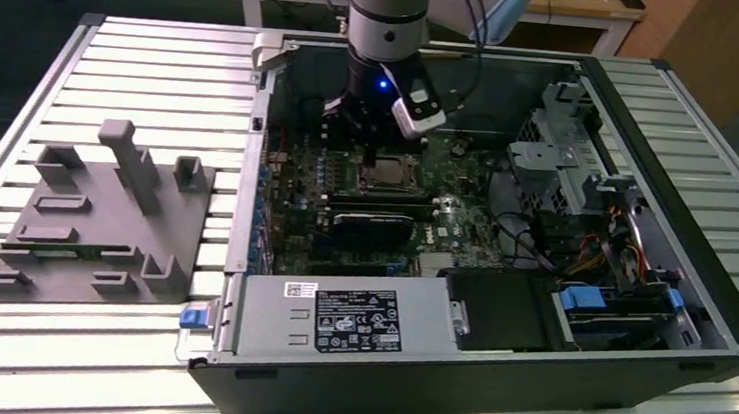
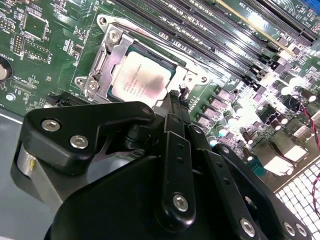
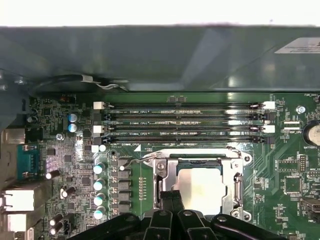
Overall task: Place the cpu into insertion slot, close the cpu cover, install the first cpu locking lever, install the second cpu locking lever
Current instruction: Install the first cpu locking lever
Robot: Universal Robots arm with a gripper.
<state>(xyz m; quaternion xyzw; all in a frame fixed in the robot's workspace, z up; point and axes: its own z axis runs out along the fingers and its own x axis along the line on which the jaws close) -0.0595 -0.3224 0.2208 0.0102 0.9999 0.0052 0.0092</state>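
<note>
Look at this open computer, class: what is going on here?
A robot arm's gripper is down inside the open computer case, right at the edge of the insertion slot on the motherboard. The cpu already sits in the slot, and the cpu cover lies flat around it.
</note>
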